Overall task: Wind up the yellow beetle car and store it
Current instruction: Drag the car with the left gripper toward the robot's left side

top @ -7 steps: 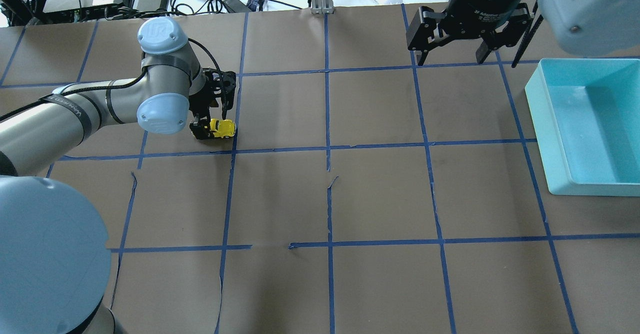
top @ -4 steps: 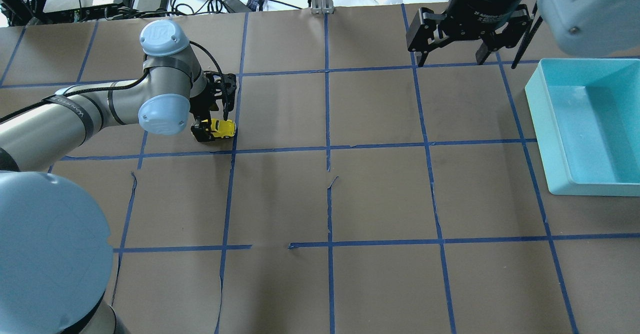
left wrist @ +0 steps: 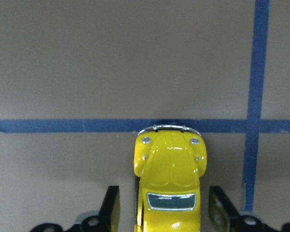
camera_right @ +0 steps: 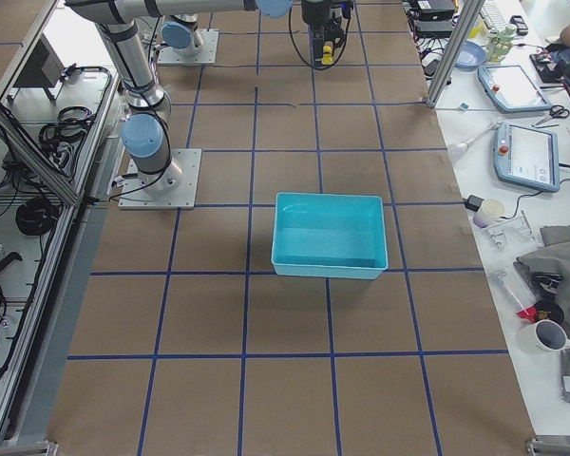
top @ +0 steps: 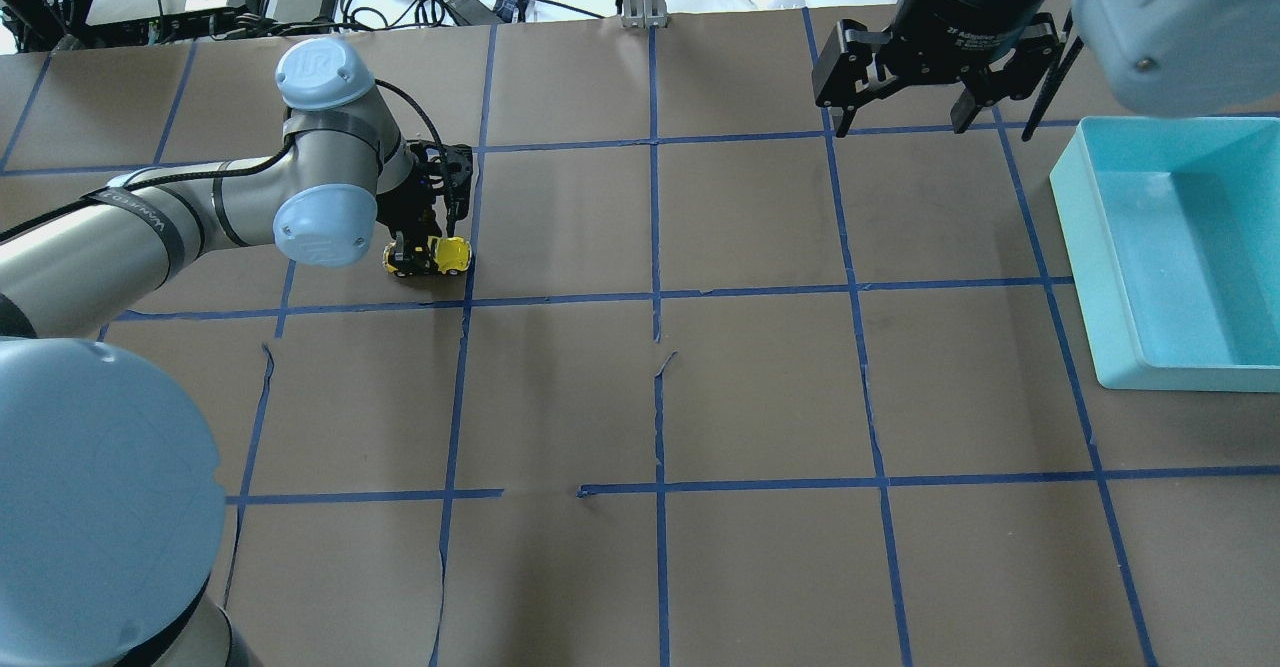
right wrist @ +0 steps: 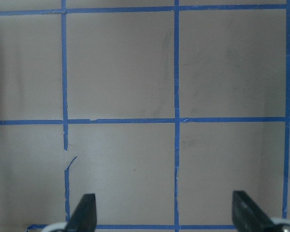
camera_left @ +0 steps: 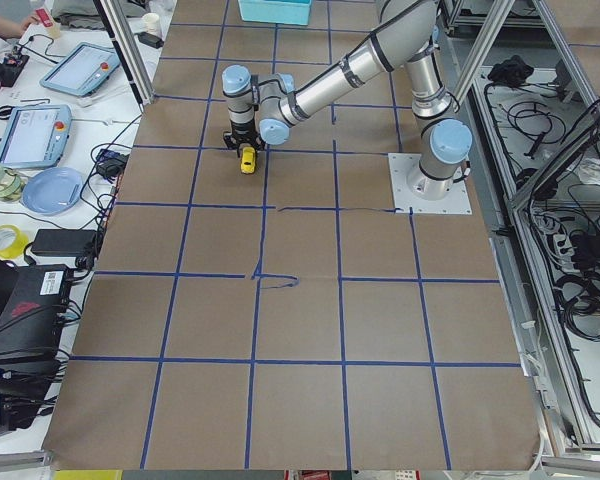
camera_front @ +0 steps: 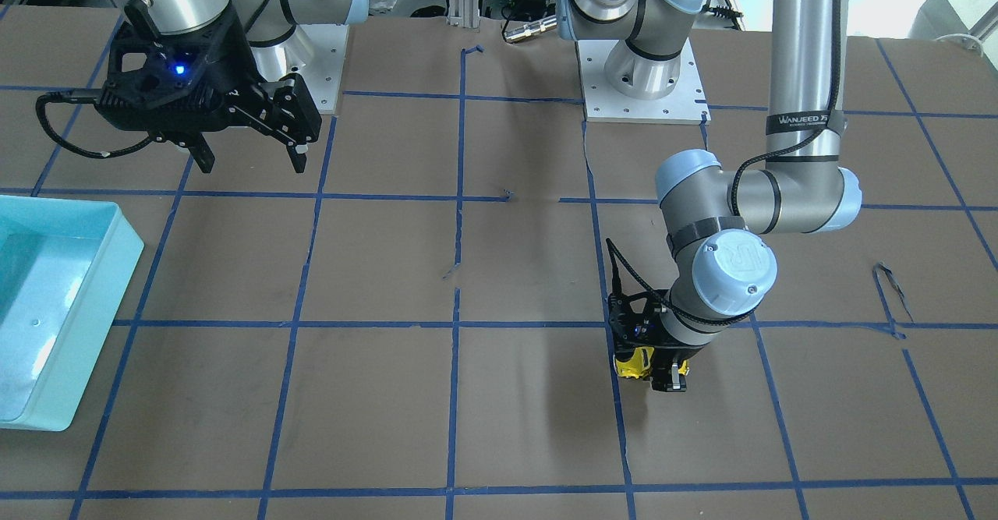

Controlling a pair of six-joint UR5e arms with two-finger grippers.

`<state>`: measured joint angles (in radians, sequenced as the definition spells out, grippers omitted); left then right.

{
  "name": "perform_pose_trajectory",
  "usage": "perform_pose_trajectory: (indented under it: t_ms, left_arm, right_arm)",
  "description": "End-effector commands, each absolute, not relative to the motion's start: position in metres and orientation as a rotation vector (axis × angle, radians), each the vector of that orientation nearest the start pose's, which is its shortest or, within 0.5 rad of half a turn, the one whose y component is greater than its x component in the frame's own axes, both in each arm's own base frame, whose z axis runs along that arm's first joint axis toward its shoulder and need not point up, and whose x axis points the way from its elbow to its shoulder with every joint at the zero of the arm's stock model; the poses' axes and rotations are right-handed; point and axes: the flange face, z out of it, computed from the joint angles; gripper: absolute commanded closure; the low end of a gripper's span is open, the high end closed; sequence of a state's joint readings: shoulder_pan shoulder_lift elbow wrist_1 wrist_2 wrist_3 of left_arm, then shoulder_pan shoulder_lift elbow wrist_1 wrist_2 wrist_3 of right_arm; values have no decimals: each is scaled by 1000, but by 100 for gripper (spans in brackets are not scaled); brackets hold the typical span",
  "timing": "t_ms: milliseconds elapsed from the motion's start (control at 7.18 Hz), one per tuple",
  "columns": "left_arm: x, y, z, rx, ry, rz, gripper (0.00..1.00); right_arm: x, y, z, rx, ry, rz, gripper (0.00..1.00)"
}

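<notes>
The yellow beetle car (top: 447, 254) stands on the brown paper at the far left, just beyond a blue tape line. My left gripper (top: 428, 257) is lowered over it, one finger on each side. In the left wrist view the car (left wrist: 170, 179) sits between the fingers (left wrist: 112, 205), with a gap on its left side and a thin one on its right, so the gripper is open around it. The front view shows the car (camera_front: 633, 366) under the left gripper (camera_front: 651, 368). My right gripper (top: 905, 117) hangs open and empty above the far right of the table.
An empty teal bin (top: 1090, 247) stands at the right edge of the table, also seen in the front view (camera_front: 101, 325). Blue tape lines divide the brown paper into squares. Cables and boxes lie beyond the table's far edge.
The left gripper has shifted slightly around the car and its fingers look closer to it. The car stays in place. The right arm has barely moved.
</notes>
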<state>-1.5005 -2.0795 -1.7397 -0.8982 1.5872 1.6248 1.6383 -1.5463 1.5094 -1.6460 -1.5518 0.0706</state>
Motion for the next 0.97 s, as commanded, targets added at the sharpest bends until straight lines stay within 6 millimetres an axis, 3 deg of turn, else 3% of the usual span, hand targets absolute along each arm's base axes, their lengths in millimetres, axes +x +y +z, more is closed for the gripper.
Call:
perform_pose_trajectory:
  t_ms: [0,278,835]
  left_arm:
    - [-71,-619,186,2180,2276,30,67]
    - [-66,-619,187,2182,2285,11,74]
    - [-5,-612,183,2176,2353,-35,74]
  right_arm:
    - [169,-502,514,6,3111,-172,0]
    - [170,-502,514,3,3109,-172,0]
    - [170,-502,513,3,3110,-169,0]
